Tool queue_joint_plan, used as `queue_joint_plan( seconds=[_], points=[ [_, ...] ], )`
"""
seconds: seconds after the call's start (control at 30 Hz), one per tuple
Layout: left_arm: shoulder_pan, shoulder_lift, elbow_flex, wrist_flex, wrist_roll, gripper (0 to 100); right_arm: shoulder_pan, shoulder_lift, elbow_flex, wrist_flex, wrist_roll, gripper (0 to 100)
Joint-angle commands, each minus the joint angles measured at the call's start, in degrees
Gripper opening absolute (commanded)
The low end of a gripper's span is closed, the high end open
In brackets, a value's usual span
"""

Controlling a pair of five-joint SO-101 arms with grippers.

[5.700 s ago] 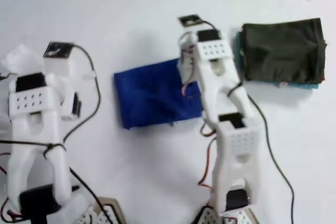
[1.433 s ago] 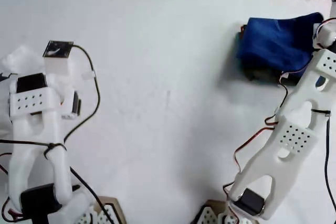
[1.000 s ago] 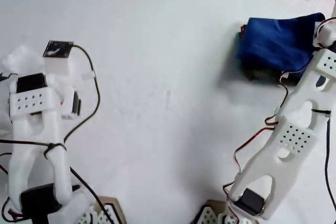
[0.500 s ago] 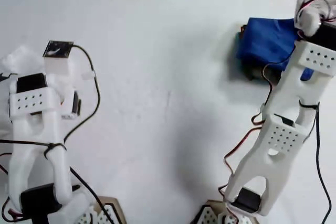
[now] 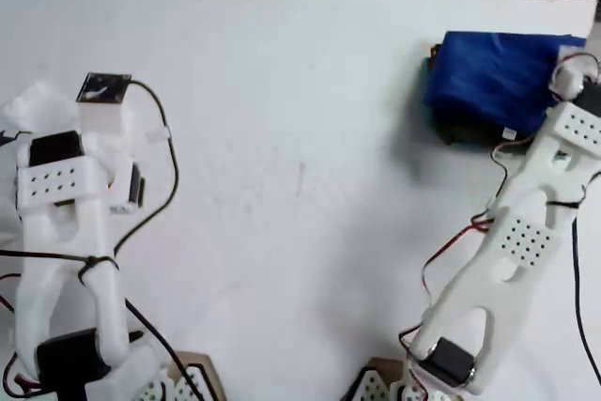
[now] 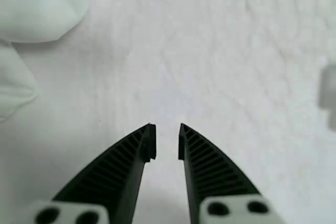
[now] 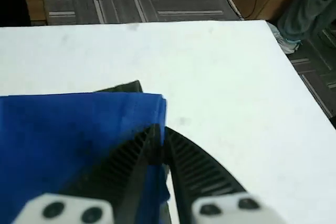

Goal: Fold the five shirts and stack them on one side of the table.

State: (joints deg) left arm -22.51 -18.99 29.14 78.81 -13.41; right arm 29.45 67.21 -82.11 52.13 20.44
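A folded blue shirt (image 5: 488, 77) lies on top of a stack of dark folded shirts (image 5: 460, 133) at the table's far right. In the right wrist view the blue shirt (image 7: 68, 129) is flat, with a dark shirt (image 7: 123, 86) peeking out behind it. My right gripper (image 7: 159, 139) sits at the blue shirt's right edge, its fingers shut together just over the cloth's corner. From above, the right gripper (image 5: 568, 72) is by that same edge. My left gripper (image 6: 167, 142) hangs over bare table at the left, slightly open with nothing between its fingers.
The left arm (image 5: 56, 180) stands at the table's left side, its cable looping beside it. A crumpled white lump (image 5: 28, 100) lies by the left edge, also in the left wrist view as a white lump (image 6: 37, 3). The table edge (image 7: 294, 77) is close beyond the stack.
The right arm carried the blue shirt from mid-table onto the stack. In the last half second it swung back from over the shirt to its right edge, and the shirt lies flatter. The left arm stayed still.
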Motion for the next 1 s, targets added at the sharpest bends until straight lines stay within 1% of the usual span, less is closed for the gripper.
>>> queue_joint_plan(
  seconds=[0.0,0.13,0.23,0.4,0.47,0.53,0.6,0.7,0.8,0.97],
  points=[
    [-0.35,-2.29,-0.13,-0.44,-0.53,10,1.71,2.07,-2.02,-2.07,0.62,1.8],
    [-0.35,-2.29,-0.13,-0.44,-0.53,10,2.07,4.44,-2.11,-2.07,0.62,1.8],
    [-0.35,-2.29,-0.13,0.44,-0.53,10,2.33,3.21,-2.2,-2.15,0.26,1.8],
    [-0.35,-2.29,-0.13,0.7,-0.62,10,2.77,-4.62,-2.2,-1.1,0.09,1.8],
    [-0.35,-2.29,-0.13,0.7,-0.62,10,3.03,-8.92,-2.2,1.27,-2.2,1.8],
    [-0.35,-2.29,-0.13,0.62,-0.62,10,3.03,-13.49,-2.2,6.11,-4.75,2.6],
    [-0.35,-2.29,-0.13,0.53,-0.62,10,2.86,-17.45,-2.2,12.26,-5.98,6.9],
    [-0.35,-2.29,-0.13,0.35,-0.62,10,2.59,-21.76,-1.67,22.64,-5.89,13.9],
    [-0.35,-2.29,-0.13,0.35,-0.62,10,2.59,-23.69,-1.76,32.04,-5.89,12.7],
    [-0.35,-2.29,-0.66,0.26,-0.62,10,2.68,-23.96,-1.49,42.33,-5.8,11.2]
  ],
)
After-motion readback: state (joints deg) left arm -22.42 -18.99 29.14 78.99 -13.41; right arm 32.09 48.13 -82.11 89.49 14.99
